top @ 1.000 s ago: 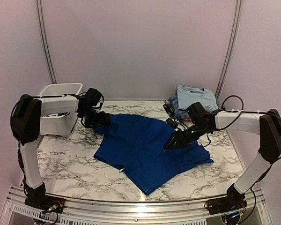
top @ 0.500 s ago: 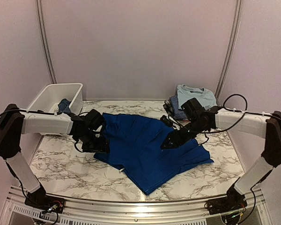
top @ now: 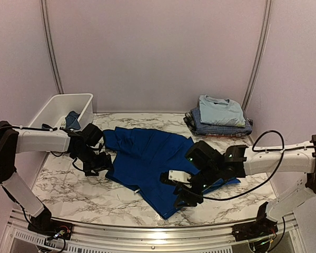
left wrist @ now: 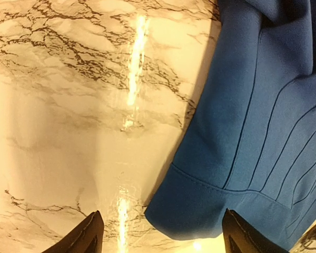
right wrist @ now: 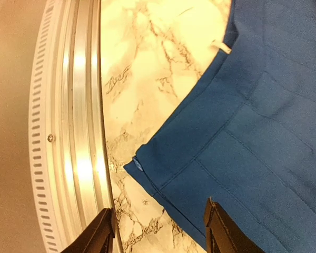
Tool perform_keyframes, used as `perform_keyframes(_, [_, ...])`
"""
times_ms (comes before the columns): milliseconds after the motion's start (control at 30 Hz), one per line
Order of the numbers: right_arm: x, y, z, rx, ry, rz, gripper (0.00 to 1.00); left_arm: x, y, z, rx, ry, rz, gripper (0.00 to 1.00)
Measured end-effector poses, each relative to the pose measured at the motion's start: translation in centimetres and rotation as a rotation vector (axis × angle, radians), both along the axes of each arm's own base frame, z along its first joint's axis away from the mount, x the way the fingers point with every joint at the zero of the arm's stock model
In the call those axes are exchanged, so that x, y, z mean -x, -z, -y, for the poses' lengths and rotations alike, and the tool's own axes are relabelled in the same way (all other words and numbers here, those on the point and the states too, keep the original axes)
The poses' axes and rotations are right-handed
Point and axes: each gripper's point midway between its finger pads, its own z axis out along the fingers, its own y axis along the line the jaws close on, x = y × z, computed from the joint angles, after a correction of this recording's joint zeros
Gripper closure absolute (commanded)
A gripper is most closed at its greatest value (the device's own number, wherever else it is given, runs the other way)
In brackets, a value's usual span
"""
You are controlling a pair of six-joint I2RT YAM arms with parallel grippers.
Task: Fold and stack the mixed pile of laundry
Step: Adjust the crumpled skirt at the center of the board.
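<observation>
A royal blue garment lies spread and rumpled in the middle of the marble table. My left gripper stands open at its left edge. In the left wrist view, the garment's hemmed corner lies between the fingers, gripper unclamped. My right gripper is open low over the garment's near corner. That corner sits just ahead of the right gripper. At the back right, a folded light blue T-shirt rests on a folded navy check shirt.
A white plastic bin stands at the back left with a dark cloth in it. The metal rail along the table's near edge runs close beside the right gripper. Curtain walls enclose the table.
The left arm swung from beside the bin down to the garment's left edge. The right arm moved from the garment's right middle to its near corner. Both jaws narrowed a little.
</observation>
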Motion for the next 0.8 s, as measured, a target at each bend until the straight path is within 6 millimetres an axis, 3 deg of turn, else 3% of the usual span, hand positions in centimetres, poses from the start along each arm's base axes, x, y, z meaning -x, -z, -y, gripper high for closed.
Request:
perform_keyframes(300, [1.6, 4.1, -1.2, 0.066, -0.146, 0.096, 0.44, 0.3, 1.2, 0.5, 0.070, -0.043, -0.049, 0.30])
perform_keyframes(400, [2.0, 5.7, -1.3, 0.102, -0.177, 0.110, 0.46, 0.0, 1.3, 0.9, 0.091, -0.039, -0.045, 0.37])
perform_keyframes(500, [2.1, 7.1, -1.4, 0.134, -0.193, 0.123, 0.59, -0.3, 1.5, 1.2, 0.099, -0.033, -0.044, 0.47])
perform_keyframes(667, [1.6, 8.0, -2.4, 0.142, -0.202, 0.147, 0.97, -2.2, 1.9, 2.6, 0.106, 0.004, -0.034, 0.74])
perform_keyframes(800, [1.6, 7.8, -3.9, 0.133, -0.200, 0.156, 1.00, -4.3, 2.1, 4.0, 0.117, 0.030, -0.017, 0.90])
